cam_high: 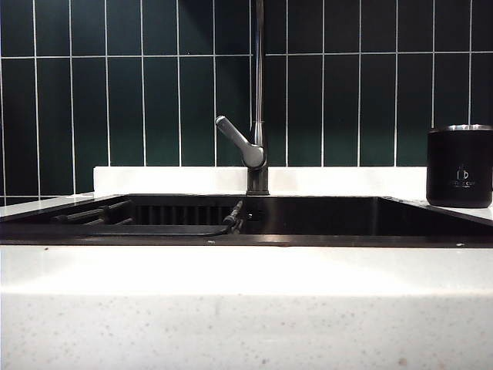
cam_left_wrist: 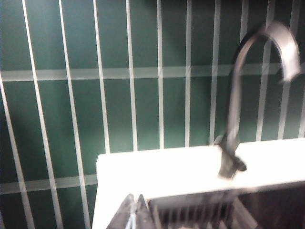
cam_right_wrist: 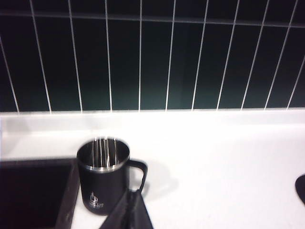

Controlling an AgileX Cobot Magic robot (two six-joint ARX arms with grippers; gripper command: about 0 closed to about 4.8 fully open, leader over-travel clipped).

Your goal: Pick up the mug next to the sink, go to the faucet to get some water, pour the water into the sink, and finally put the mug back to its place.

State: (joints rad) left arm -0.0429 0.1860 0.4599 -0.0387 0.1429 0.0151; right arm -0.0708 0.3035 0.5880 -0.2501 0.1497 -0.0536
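I'm seeing the faucet (cam_left_wrist: 233, 138) blurring in my left wrist view; the mug (cam_high: 460, 166) is getting clipped by the exterior edge.

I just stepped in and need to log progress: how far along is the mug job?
Nothing looks done: the mug stands upright on the countertop beside the sink, untouched. In hand: the right hand, shut, hangs well back from the mug; the left hand, shut, faces the faucet. Left: grasping, filling, pouring, returning.
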